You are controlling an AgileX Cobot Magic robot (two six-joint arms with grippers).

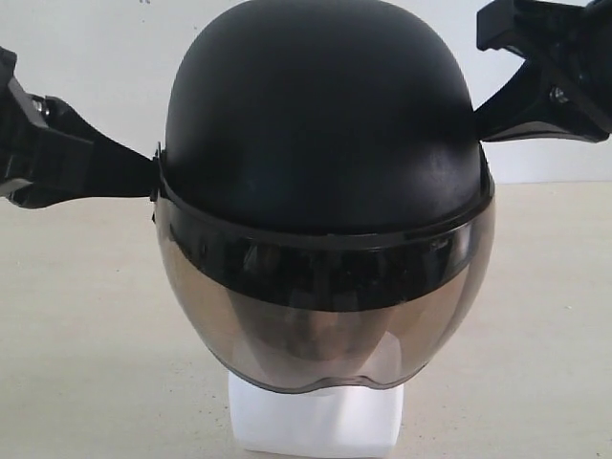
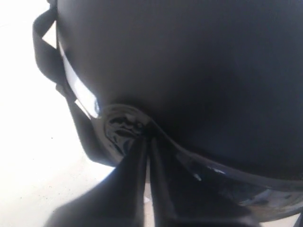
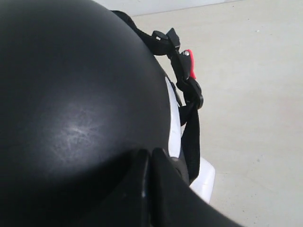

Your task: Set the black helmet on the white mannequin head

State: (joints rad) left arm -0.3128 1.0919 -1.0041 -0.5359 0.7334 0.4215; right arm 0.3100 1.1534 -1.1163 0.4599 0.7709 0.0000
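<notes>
The black helmet sits over the white mannequin head, whose squared neck base shows below the smoky visor. A faint face shows through the visor. My left gripper is shut on the helmet's side rim by the visor pivot. My right gripper is shut on the opposite side rim. In the left wrist view the gripper pinches the helmet. In the right wrist view the gripper holds the helmet edge, with white foam beneath.
The helmet's strap buckle with a red tab hangs loose at the back. A strap loop hangs on the other side. The beige tabletop lies all round, with a white wall behind.
</notes>
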